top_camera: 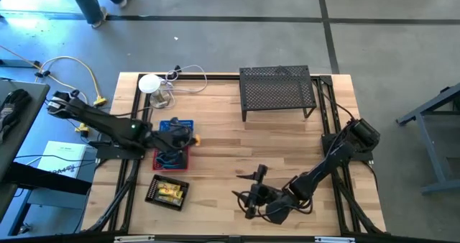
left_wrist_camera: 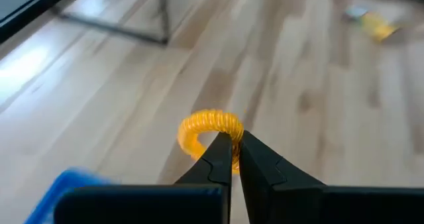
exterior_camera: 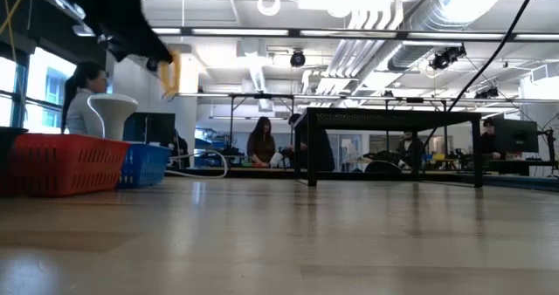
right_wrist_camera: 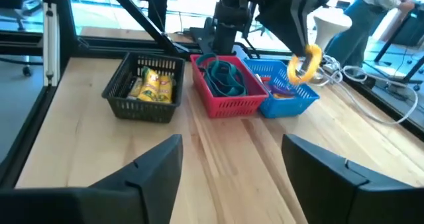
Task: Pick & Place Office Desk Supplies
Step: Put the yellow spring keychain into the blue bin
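Left tool (right_wrist_camera: 299, 55) was clamped on an orange ring (right_wrist_camera: 305, 63) – held up over the blue basket (right_wrist_camera: 286, 95), probably for dropping in. Right tool (right_wrist_camera: 232, 159) sat spread apart, waiting well above the worktop (right_wrist_camera: 218, 158).

My fingers (right_wrist_camera: 232, 168) spread wide before the red basket (right_wrist_camera: 228, 91); beside it, the other gripper (right_wrist_camera: 301, 42) holds an orange ring (right_wrist_camera: 303, 63).

A black mesh shelf (top_camera: 277, 90) stands on the wooden desk (top_camera: 237, 153) near its far edge, toward the right corner. A white round device (top_camera: 149, 83) with a coiled white cable (top_camera: 188, 78) sits by the far left corner. Beyond the desk, a person (exterior_camera: 262, 142) sits in the room.
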